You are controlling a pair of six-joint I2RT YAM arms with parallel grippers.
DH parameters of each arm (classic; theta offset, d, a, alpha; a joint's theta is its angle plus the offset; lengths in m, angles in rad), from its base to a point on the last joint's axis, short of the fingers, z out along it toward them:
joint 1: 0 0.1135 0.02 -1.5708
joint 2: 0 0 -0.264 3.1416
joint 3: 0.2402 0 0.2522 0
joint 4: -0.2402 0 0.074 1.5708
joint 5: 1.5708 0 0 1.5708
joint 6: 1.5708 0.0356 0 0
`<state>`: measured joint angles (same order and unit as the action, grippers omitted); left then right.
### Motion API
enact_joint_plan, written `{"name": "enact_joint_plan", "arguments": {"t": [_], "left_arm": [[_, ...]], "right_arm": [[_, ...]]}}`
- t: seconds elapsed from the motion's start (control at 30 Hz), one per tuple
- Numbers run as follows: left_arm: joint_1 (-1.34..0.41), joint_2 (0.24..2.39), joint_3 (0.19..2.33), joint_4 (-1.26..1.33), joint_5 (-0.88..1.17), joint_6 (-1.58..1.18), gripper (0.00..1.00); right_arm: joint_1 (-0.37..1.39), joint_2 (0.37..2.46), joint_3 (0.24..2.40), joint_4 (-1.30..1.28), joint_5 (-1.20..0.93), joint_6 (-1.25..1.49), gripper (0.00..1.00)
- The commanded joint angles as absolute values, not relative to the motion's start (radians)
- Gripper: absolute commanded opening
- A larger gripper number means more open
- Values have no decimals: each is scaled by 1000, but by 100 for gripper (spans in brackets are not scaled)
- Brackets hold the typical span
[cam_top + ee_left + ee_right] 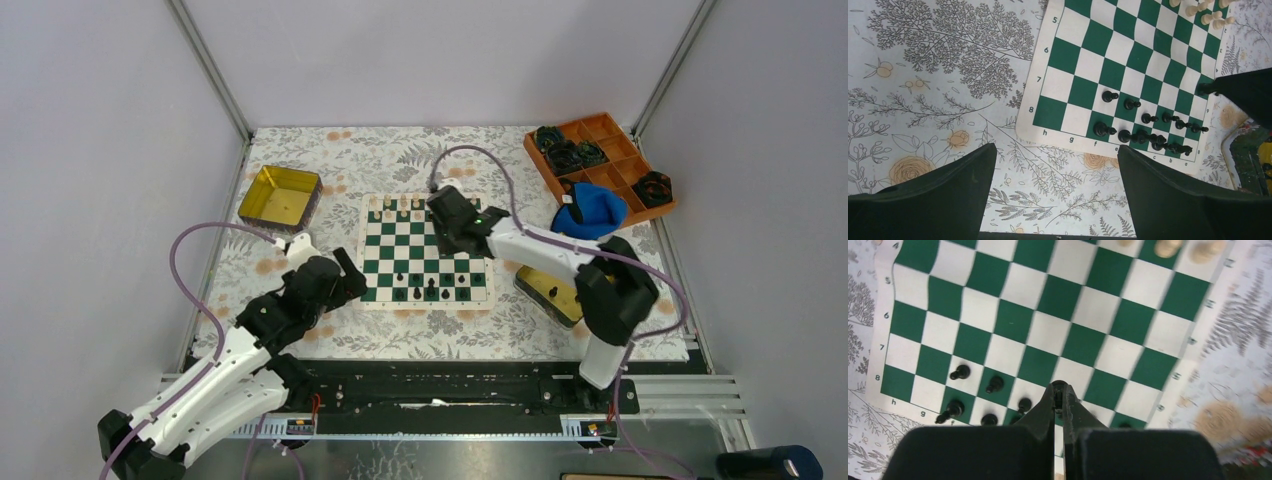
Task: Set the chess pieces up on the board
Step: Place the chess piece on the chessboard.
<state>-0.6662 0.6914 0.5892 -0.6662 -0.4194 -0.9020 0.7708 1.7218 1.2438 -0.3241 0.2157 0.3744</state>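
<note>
The green-and-white board (pixel 400 245) lies in the middle of the table. Black chess pieces (pixel 431 289) stand along its near edge and cream pieces (pixel 403 204) along its far edge. My right gripper (pixel 447 225) hangs over the board's middle; in the right wrist view it (pixel 1060 388) is shut on a small black piece (pixel 1059 385), above several black pieces (pixel 960 372) on the board (pixel 1048 295). My left gripper (pixel 350 275) is open and empty off the board's near left corner; its wrist view (pixel 1056 150) shows the board (pixel 1083 65), black pieces (pixel 1133 135) and cream pieces (pixel 1210 17).
A gold tin (pixel 280 195) stands at the back left, and another (pixel 545 290) sits to the right of the board under the right arm. An orange tray (pixel 600 160) with black rings and a blue object (pixel 592 208) are at the back right.
</note>
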Motion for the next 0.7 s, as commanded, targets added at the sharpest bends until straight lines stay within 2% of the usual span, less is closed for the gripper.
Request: {"name": "enact_joint_plan", "arguments": {"t": [0.0, 0.67], "left_arm": [[-662, 677, 615, -696, -466, -938, 99], [-662, 722, 604, -679, -489, -931, 99]], "right_arm": [[842, 1824, 1379, -291, 239, 314, 0], [900, 2105, 1614, -303, 232, 219, 0]]}}
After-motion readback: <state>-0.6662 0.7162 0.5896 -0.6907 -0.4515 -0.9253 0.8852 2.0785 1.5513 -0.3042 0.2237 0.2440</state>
